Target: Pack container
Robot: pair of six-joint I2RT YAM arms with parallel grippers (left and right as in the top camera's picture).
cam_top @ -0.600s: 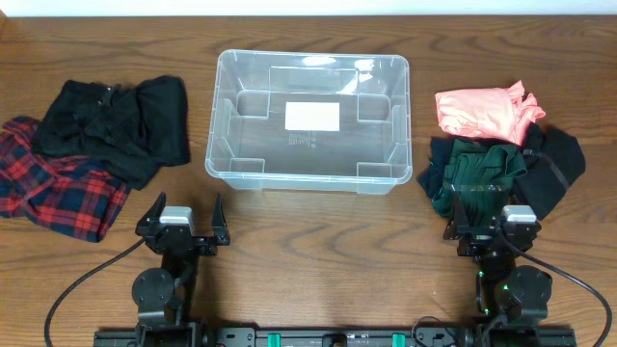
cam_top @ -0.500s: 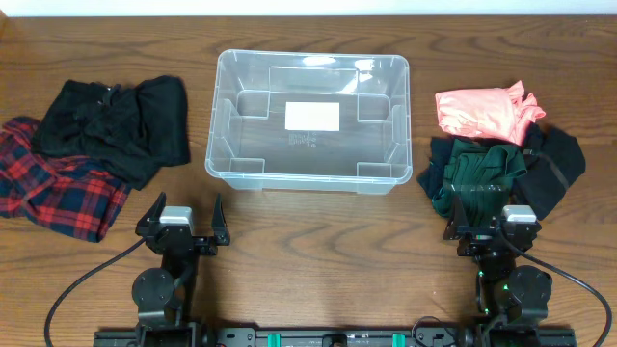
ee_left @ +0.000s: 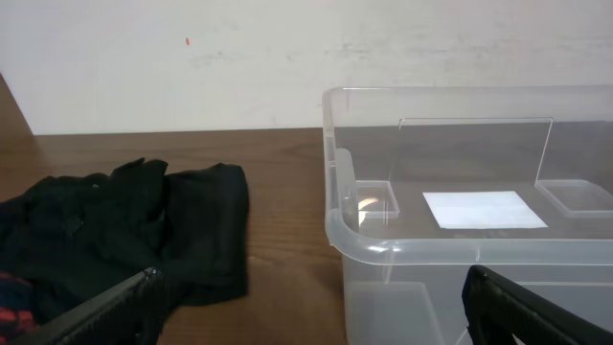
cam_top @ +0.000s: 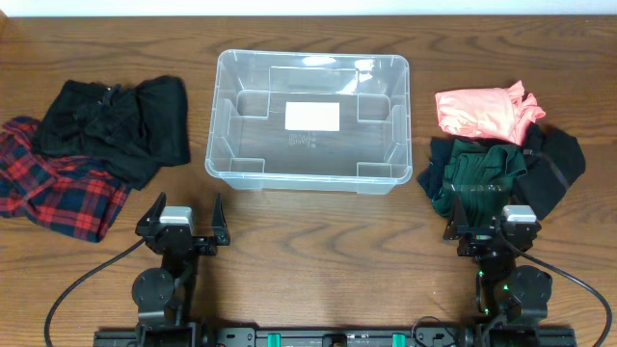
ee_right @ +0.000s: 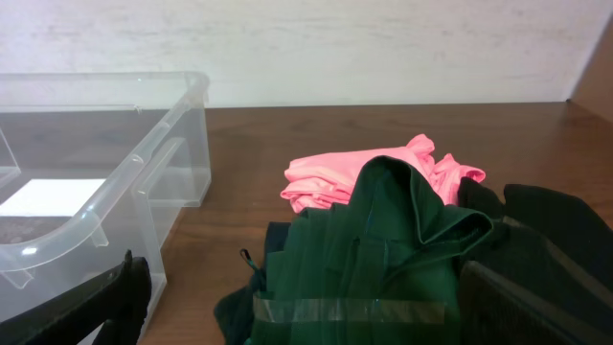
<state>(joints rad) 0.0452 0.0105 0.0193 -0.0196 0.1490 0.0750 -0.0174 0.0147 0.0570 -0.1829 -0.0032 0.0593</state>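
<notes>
The container (cam_top: pixel 219 164), a clear plastic bin with a white label on its base, stands empty at the table's back middle. It also shows in the left wrist view (ee_left: pixel 337 230) and the right wrist view (ee_right: pixel 144 153). A black garment (cam_top: pixel 116 125) lies over a red plaid shirt (cam_top: pixel 48 193) on the left. A pink garment (cam_top: pixel 482 111), a dark green garment (cam_top: pixel 477 173) and a black garment (cam_top: pixel 554 164) lie on the right. My left gripper (cam_top: pixel 183 220) is open and empty in front of the bin's left corner. My right gripper (cam_top: pixel 492 222) is open and empty at the green garment's near edge.
The pale wall stands behind the table's far edge (ee_left: pixel 192 129). Bare wood lies between the bin and both arm bases (cam_top: pixel 337 251). A cable curves from each gripper's wrist out to the side.
</notes>
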